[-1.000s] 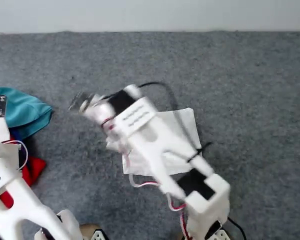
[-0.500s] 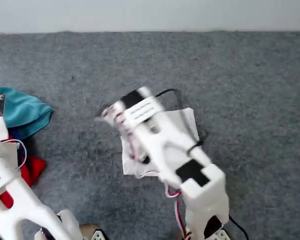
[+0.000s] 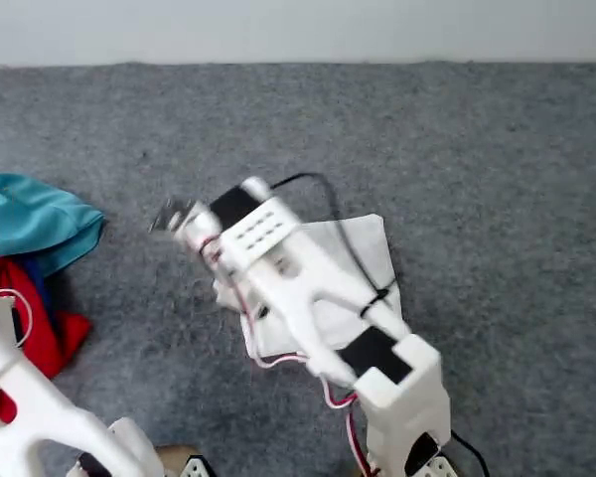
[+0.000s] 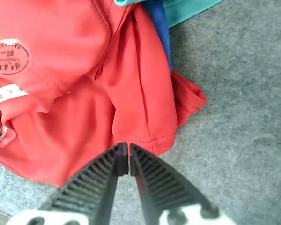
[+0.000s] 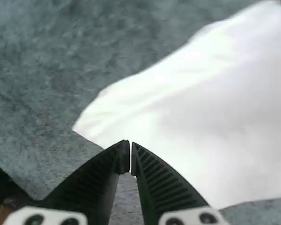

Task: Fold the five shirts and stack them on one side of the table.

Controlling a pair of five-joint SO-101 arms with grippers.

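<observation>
Two arms at work, and closest to me the left arm (image 3: 20, 417) is hunched over the heap at its side of the table (image 3: 497, 199). The left gripper (image 4: 126, 161) has its jaws pressed together right over the hem of the red shirt (image 4: 61, 93), and I can't make out any cloth between them. That red shirt is lying crumpled, with a blue shirt (image 4: 160, 37) poking out beside it and a teal shirt (image 3: 35, 224) bunched up just beyond. None of those three looks folded to me.

Moving to the middle, the right arm (image 3: 308, 288) stretches across the white shirt (image 3: 368, 243), which lies flat as a fairly neat rectangle on the grey surface, well apart from the heap. The right gripper (image 5: 130, 159) is also closed tight, hovering at the shirt's edge with nothing in its grasp.

So, by my count, one shirt looks about folded, but it sits mid-table, not stacked to a side. The heap has yet to be tackled, so I'd call this early going, with most of the job ahead.
</observation>
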